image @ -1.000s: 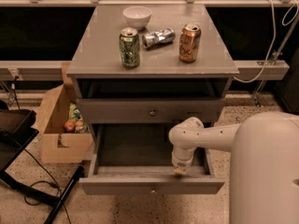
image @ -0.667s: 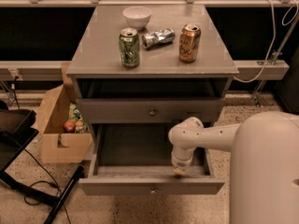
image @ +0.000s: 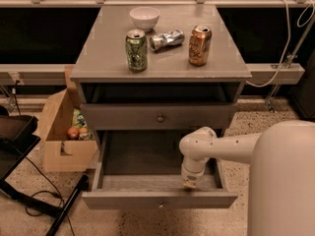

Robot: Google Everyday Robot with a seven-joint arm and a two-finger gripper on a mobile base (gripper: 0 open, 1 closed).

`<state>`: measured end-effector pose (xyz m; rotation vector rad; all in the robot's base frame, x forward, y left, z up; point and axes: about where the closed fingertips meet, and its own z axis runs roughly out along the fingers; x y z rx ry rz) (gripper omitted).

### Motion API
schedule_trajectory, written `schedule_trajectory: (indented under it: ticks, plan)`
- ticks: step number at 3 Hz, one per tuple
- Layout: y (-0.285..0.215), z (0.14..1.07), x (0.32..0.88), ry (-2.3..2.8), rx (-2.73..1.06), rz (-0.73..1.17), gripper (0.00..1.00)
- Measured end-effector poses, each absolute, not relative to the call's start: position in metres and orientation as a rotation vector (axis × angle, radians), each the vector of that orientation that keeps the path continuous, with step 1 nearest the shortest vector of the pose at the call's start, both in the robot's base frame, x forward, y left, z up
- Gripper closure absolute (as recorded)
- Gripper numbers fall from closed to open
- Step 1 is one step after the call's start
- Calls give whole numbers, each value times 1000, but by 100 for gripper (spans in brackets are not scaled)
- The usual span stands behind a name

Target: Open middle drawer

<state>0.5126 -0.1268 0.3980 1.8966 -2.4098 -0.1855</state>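
Note:
The middle drawer (image: 147,156) is pulled far out of the grey cabinet, and its deep plain grey interior is empty. Its front panel (image: 123,199) carries a small round brass knob (image: 160,205). My gripper (image: 189,183) points down inside the drawer. It sits at the right of centre, right against the inner side of the front panel. The white arm (image: 221,149) reaches in from the right. A closed grey drawer (image: 123,117) with its own knob sits just above. Anything below the open drawer is hidden.
On the cabinet top (image: 103,53) stand a white bowl (image: 144,17), a green can (image: 136,50), a crushed silver can (image: 166,39) and an orange can (image: 200,45). A cardboard box (image: 61,132) with items sits on the floor at left, beside a black stand (image: 19,141).

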Motion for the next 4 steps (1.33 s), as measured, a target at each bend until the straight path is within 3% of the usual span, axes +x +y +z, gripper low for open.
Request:
schedule_trajectory:
  ticks: [3,4]
  plan:
    - [-127,397,511,-2407,1895,-188,12]
    - [-129,397,522,-2407,1895,-188,0]
